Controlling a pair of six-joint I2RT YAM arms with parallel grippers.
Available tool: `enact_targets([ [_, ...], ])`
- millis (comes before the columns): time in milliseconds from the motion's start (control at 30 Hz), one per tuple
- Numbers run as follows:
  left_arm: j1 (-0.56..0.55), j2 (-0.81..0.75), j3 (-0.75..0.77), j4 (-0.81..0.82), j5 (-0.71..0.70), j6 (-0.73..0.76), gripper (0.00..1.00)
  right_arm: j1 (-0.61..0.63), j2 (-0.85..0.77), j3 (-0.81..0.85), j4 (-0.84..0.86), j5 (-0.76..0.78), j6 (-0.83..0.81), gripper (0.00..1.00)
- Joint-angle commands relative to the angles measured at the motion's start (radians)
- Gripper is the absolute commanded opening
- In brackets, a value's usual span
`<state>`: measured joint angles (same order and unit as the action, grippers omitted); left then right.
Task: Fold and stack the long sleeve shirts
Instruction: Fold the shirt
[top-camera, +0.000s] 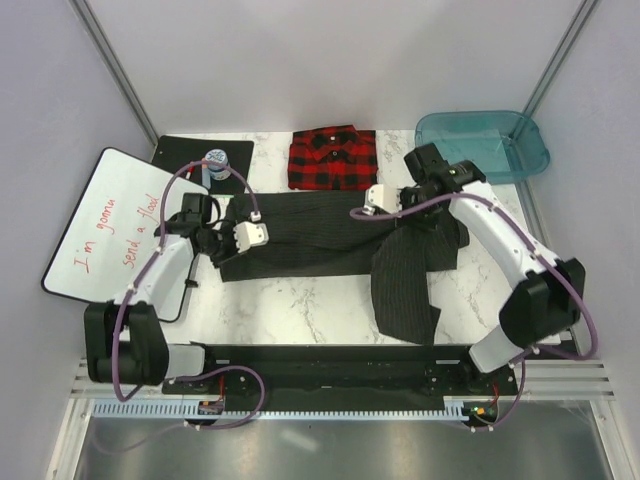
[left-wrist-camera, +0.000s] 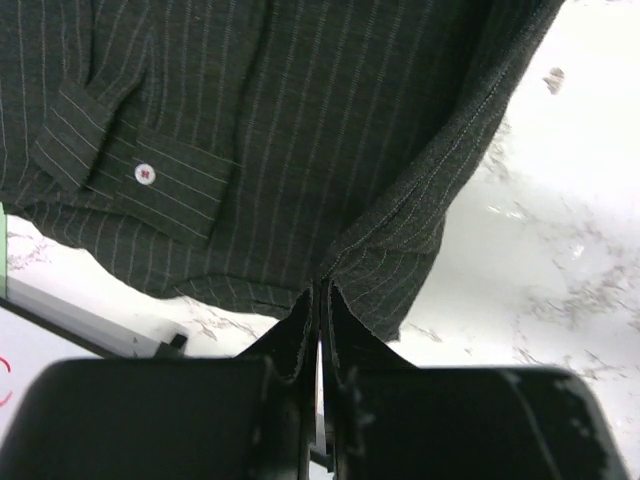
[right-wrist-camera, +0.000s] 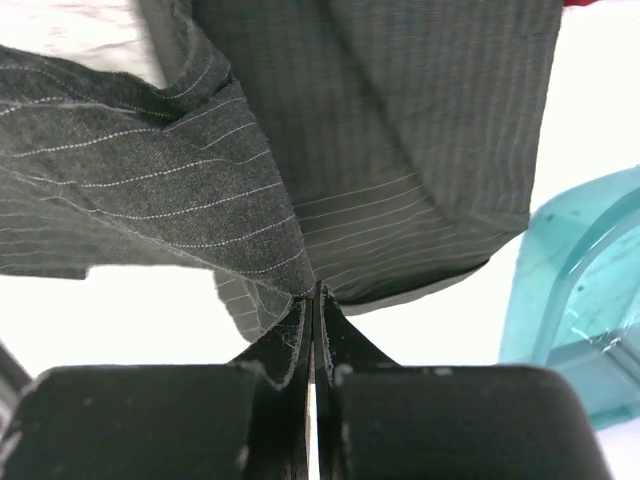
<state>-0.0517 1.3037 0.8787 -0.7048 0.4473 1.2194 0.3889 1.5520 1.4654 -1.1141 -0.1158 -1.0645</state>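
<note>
Evidently readying a fold, the left gripper (left-wrist-camera: 318, 300) and right gripper (right-wrist-camera: 316, 295) clamp tight on opposite ends of the pinstriped shirt (top-camera: 320, 235).

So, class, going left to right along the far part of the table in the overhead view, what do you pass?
whiteboard → blue-lidded container → red-and-black plaid shirt → teal tub. The pinstriped shirt spreads too wide to place.
</note>
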Motion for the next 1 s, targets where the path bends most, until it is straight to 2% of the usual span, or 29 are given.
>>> enact_targets([
  [0,0.004,0.110,0.106,0.064,0.004,-0.089,0.02,-0.038,0.149,0.123,0.014,-0.018,-0.069,0.00],
  [267,0.006,0.259,0.169,0.126,-0.065,-0.124,0.02,-0.064,0.313,0.213,0.088,-0.016,-0.057,0.00],
  [400,0.006,0.261,0.148,0.111,-0.093,-0.101,0.02,-0.067,0.347,0.220,0.106,-0.034,-0.025,0.01],
  [467,0.006,0.258,0.125,0.107,-0.113,-0.086,0.02,-0.067,0.347,0.208,0.126,-0.045,-0.005,0.05],
  [500,0.006,0.270,0.120,0.096,-0.139,-0.086,0.02,-0.067,0.356,0.191,0.138,-0.042,0.006,0.07],
  [533,0.006,0.279,0.117,0.091,-0.151,-0.098,0.02,-0.067,0.365,0.190,0.149,-0.039,0.014,0.22],
  [600,0.006,0.302,0.114,0.084,-0.189,-0.133,0.03,-0.074,0.396,0.205,0.152,-0.022,0.066,0.37],
  [633,0.006,0.305,0.117,0.084,-0.200,-0.155,0.05,-0.084,0.398,0.216,0.140,-0.027,0.089,0.50],
  [700,0.013,0.293,0.124,0.082,-0.196,-0.220,0.12,-0.149,0.393,0.265,0.113,-0.089,0.141,0.62],
  [833,0.018,0.200,0.138,0.090,-0.148,-0.329,0.32,-0.286,0.367,0.314,-0.067,-0.226,0.173,0.66],
  [900,0.018,0.189,0.163,0.090,-0.131,-0.409,0.39,-0.344,0.355,0.270,-0.092,-0.277,0.185,0.65],
  [967,0.016,0.187,0.178,0.090,-0.114,-0.460,0.40,-0.376,0.356,0.210,-0.107,-0.303,0.189,0.64],
])
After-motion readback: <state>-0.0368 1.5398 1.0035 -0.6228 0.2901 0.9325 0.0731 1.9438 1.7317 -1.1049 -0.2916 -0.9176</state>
